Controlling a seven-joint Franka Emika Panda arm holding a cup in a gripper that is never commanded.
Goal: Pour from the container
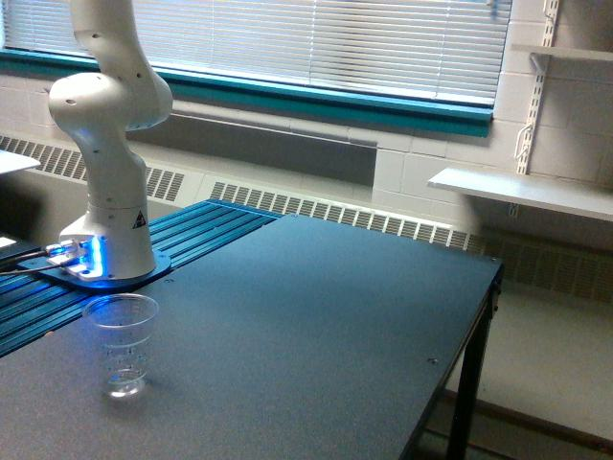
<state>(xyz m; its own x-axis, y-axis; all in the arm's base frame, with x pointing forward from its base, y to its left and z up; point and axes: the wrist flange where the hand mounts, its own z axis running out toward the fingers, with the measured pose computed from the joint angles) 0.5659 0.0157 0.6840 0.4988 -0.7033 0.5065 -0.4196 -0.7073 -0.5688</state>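
Arm base (107,230) – warning label, ribbed cup (122,345)

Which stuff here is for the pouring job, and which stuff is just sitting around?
For the job:
- clear cup, upright on the table, probably what gets poured into
- robot arm; its gripper and the container are out of view

Just there:
- wall shelves
- window blinds

**Arm rising out of frame, hand unseen**

The white arm (105,144) is standing at the exterior view's left, its round base (107,251) glowing blue at the foot. The lower links are rising upright, bulging at a rounded joint, then running off the top edge. The wrist and hand are lying outside the view.
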